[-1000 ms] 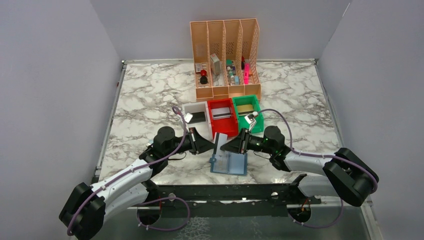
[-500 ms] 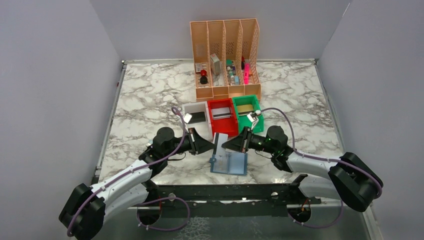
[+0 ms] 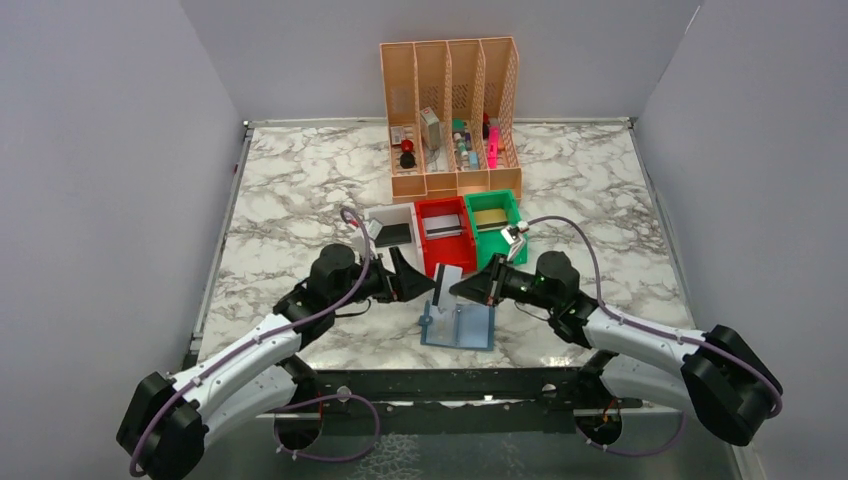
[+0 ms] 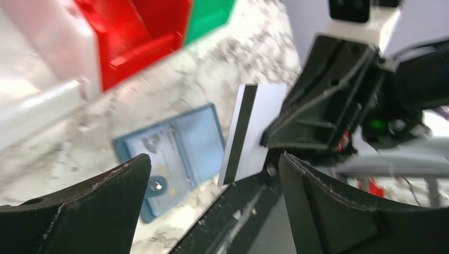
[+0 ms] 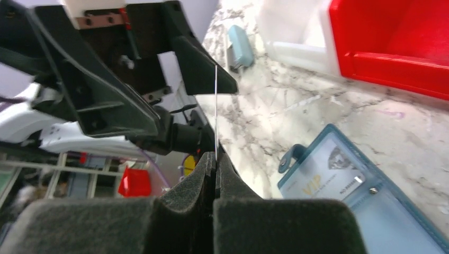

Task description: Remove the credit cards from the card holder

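Observation:
The teal card holder [image 3: 460, 326] lies open on the marble near the front edge, a pale "VIP" card [image 5: 323, 182] still in its clear pocket [image 4: 174, 153]. My right gripper [image 3: 464, 290] is shut on a silvery-grey credit card [image 3: 446, 282] with a dark stripe [image 4: 249, 132] and holds it upright above the holder's far left corner. In the right wrist view the card shows edge-on [image 5: 216, 116] between the pinched pads [image 5: 227, 180]. My left gripper [image 3: 412, 282] stands open just left of the card, its fingers [image 4: 79, 211] apart from it.
White [image 3: 393, 232], red [image 3: 445, 250] and green [image 3: 493, 245] bins stand in a row just behind the grippers, with flat things inside. Behind them rises the peach mesh organizer [image 3: 450, 115]. The black table rail [image 3: 450, 385] runs close in front of the holder.
My left gripper has opened, let go of the card and drawn back slightly left. My right gripper has closed on the card and now holds it alone.

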`<act>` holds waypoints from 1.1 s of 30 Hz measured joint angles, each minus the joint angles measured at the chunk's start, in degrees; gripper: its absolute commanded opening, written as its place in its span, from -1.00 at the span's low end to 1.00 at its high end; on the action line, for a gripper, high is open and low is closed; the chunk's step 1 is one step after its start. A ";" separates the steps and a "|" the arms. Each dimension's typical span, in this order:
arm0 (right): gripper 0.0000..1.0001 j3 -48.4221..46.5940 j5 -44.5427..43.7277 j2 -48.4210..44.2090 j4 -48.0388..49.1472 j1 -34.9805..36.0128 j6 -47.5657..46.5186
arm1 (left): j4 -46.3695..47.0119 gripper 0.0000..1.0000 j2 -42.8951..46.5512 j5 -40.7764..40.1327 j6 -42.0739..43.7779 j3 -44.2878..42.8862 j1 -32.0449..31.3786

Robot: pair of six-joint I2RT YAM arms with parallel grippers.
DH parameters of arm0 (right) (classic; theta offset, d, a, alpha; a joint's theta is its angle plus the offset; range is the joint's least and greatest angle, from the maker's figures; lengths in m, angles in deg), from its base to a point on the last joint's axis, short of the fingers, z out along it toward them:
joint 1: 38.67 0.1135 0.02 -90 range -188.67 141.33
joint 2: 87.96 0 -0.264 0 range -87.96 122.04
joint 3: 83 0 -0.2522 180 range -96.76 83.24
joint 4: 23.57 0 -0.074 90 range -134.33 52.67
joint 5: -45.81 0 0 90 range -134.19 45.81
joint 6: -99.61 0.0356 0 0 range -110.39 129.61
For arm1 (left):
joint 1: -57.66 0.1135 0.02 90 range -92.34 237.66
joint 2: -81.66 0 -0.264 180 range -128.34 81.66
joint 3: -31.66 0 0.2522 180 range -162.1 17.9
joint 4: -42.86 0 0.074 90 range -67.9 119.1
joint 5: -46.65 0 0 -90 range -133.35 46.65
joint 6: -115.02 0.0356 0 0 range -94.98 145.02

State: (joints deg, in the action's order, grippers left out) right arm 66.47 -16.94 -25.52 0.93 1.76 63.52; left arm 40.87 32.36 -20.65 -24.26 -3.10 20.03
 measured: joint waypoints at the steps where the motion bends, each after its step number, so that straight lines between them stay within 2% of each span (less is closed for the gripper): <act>1: -0.97 -0.42 -0.92 -0.63 -2.27 0.00 -1.01 | -2.69 0.95 0.00 -1.53 0.87 -1.44 0.02; 7: -0.97 -7.30 -8.76 -1.84 -15.47 0.00 -8.85 | -24.74 0.98 0.02 -18.10 9.38 -15.61 0.00; 14: -0.96 -16.94 -19.61 2.32 -24.74 0.00 -20.50 | -38.51 0.98 2.38 -35.52 17.16 -22.21 0.00; 20: -0.92 -25.33 -25.51 10.73 -27.89 0.00 -30.69 | -42.14 0.98 3.98 -43.41 21.79 -22.18 0.02; 28: -0.94 -30.32 -30.40 21.00 -26.40 0.02 -46.07 | -43.93 0.98 4.04 -47.10 23.71 -21.81 0.00; 33: -0.95 -30.82 -32.98 26.29 -22.73 2.29 -58.80 | -44.52 0.98 4.52 -48.22 24.13 -21.81 0.02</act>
State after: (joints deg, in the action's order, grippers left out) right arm 35.65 -49.92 0.77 -21.80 4.05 4.73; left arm -3.65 36.88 -68.87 -0.13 -24.91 20.05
